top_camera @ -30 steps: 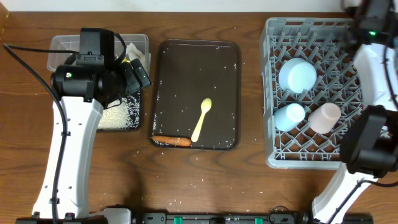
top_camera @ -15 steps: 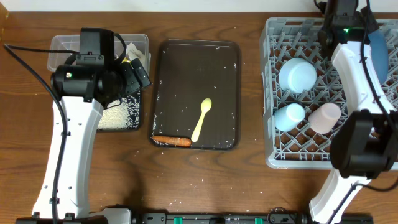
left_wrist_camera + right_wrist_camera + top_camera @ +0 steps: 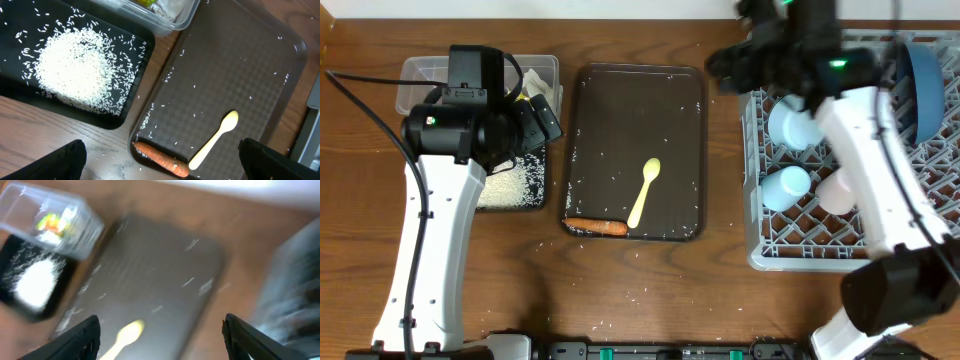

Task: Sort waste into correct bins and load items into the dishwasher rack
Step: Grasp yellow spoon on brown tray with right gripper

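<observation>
Black tray [image 3: 75, 114]: heap of rice [image 3: 75, 67]. Clear box [image 3: 420, 75] behind it: yellow wrapper [image 3: 528, 97], white paper [image 3: 172, 7].

Brown tray [image 3: 635, 110]: spoon [image 3: 645, 190], carrot stick [image 3: 597, 227] at near edge, stray grains.

Rack [image 3: 760, 240]: plate [image 3: 920, 85] on edge, bowl [image 3: 798, 125], blue cup [image 3: 785, 187], pink cup [image 3: 840, 190].

My left gripper [image 3: 162, 155]: jaws spread wide, empty, by black tray. My right gripper [image 3: 160, 330]: spread, empty, between brown tray and rack; view blurred.

Wood table [image 3: 720, 300], loose grains.

Brown wooden table [image 3: 720, 290]; a pale strip [image 3: 620, 6], perhaps wall, behind.
</observation>
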Motion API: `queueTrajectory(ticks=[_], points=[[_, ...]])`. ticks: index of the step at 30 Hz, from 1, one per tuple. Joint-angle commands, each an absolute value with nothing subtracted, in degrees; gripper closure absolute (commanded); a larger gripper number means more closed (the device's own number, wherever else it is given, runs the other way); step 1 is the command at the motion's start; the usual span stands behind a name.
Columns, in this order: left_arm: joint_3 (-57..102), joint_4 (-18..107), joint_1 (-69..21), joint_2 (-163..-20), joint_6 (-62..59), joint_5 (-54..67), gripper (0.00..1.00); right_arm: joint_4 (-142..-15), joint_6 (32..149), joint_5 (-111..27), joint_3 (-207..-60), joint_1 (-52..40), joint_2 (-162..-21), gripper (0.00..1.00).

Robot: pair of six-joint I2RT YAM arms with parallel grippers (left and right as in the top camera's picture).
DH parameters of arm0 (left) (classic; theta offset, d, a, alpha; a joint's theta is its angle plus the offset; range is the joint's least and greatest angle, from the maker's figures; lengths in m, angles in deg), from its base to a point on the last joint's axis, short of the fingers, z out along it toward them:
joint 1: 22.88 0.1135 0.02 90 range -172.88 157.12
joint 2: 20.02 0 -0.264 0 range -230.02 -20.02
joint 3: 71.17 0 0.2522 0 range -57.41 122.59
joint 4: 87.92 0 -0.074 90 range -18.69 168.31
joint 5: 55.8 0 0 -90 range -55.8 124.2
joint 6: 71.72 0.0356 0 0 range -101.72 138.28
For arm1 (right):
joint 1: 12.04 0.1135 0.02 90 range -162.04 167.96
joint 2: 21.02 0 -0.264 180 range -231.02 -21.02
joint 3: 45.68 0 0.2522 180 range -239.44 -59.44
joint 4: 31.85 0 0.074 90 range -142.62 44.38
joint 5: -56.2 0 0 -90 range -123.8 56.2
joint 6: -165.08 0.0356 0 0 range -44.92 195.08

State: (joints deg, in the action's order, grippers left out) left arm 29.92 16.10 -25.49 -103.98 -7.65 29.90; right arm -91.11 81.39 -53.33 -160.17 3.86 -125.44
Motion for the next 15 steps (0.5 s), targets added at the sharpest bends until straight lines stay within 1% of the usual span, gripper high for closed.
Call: queueTrajectory(ticks=[1,4,9,11,15], points=[[29.71,15.95,-25.25,-104.27,-7.96,30.41,0.0,-91.88,100.09,-50.55,-155.3,9.65,-128.72,0.25],[29.71,15.95,-25.25,-104.27,-7.96,30.41,0.0,-89.62,103.31,-46.94,-150.79,14.37,-129.57,0.26],[29.71,15.95,-25.25,-104.27,-7.96,30.41,0.0,-85.8,112.99,-37.9,-144.13,20.25,-130.34,0.38],[29.71,15.95,-25.25,-104.27,-7.96,30.41,0.0,-83.46,116.33,-35.47,-141.37,21.81,-130.45,0.47],[29.71,15.95,-25.25,-104.27,-7.96,30.41,0.0,-77.38,120.23,-35.05,-136.17,23.16,-130.55,0.52]])
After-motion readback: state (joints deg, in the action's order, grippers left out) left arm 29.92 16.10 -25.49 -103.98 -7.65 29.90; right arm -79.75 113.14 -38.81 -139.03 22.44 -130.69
